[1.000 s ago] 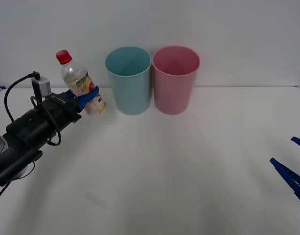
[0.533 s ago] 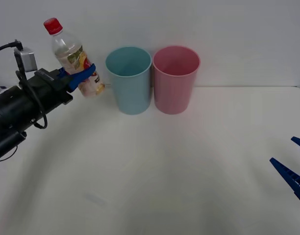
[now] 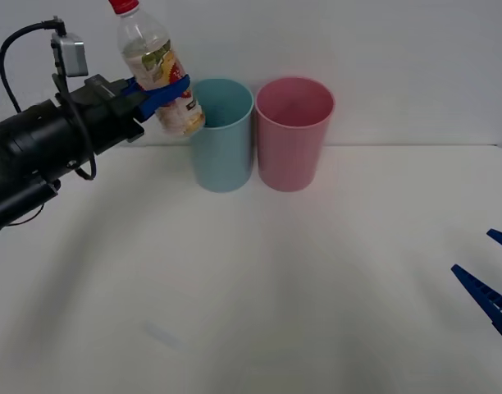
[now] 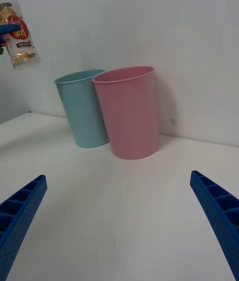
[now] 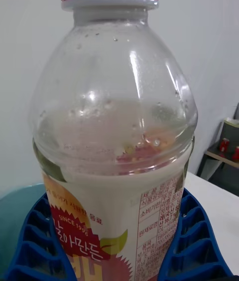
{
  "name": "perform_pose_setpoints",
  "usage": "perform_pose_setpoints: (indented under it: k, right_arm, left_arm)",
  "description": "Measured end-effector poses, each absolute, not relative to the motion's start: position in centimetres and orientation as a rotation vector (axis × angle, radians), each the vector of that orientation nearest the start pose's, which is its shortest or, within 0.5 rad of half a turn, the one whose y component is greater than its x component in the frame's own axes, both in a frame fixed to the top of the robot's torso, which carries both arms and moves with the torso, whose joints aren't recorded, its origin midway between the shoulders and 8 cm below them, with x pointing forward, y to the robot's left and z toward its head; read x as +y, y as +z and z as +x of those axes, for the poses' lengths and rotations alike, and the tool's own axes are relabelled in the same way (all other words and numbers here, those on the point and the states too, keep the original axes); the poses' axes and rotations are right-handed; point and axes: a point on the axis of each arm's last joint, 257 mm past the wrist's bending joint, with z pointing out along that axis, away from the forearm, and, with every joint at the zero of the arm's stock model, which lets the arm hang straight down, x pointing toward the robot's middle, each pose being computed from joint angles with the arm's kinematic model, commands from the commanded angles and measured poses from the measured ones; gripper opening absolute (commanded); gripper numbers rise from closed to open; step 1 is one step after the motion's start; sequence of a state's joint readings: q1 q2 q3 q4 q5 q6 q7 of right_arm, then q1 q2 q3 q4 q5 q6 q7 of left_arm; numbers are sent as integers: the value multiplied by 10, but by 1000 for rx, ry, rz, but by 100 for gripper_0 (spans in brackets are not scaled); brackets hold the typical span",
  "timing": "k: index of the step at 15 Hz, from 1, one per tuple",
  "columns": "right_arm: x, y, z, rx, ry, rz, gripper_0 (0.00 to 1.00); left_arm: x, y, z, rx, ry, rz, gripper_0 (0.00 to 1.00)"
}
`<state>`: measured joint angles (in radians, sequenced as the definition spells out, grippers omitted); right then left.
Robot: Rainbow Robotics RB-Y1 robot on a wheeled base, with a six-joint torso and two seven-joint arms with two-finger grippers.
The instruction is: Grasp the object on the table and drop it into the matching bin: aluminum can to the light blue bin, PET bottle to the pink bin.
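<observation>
My left gripper [image 3: 162, 92] pinches the bottle [image 3: 157, 70] around its labelled middle, one blue ribbed finger [image 5: 37, 241] on each side of it. The bottle is off the table [image 3: 251, 287], held in the air at the far left, tilted so that its red cap [image 3: 124, 6] leans left and away from the bins while its base points down toward the blue bin [image 3: 224, 135]. From the front, the base overlaps the left part of that bin's rim; whether it hangs over the opening or just in front of it I cannot tell. In my left wrist view the bottle stands close before the camera, clear above, with a white-orange label [image 5: 124, 231] below, and a bit of the blue bin's rim [image 5: 17, 199] shows behind it.

The blue bin and the pink bin [image 3: 294, 133] stand upright side by side at the far middle of the table, blue to the left, pink to the right, their walls touching or nearly so. The bottle is well left of the pink bin.

My right gripper [image 3: 490, 283] is in the air over the near right edge of the table, well apart from both bins, its fingers [image 4: 20, 216] spread wide with nothing between them.
</observation>
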<state>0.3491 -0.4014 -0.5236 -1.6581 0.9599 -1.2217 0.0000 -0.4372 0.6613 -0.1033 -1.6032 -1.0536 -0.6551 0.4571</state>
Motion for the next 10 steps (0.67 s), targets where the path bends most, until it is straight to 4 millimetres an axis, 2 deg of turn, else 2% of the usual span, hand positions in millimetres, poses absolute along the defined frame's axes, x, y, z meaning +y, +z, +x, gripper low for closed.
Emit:
perform_pose_setpoints:
  k: [3,7,10]
  right_arm:
    - [-330,-169,342,1441,567,-465,100]
    - [-330,-169,342,1441,567,-465,100]
    - [-330,-169,342,1441,567,-465,100]
  left_arm:
    - [80,11,560,1354,-864,692,1]
    - [4,32,583,1344,-936,747,1]
    - [-31,37,600,1344,-912,773,2]
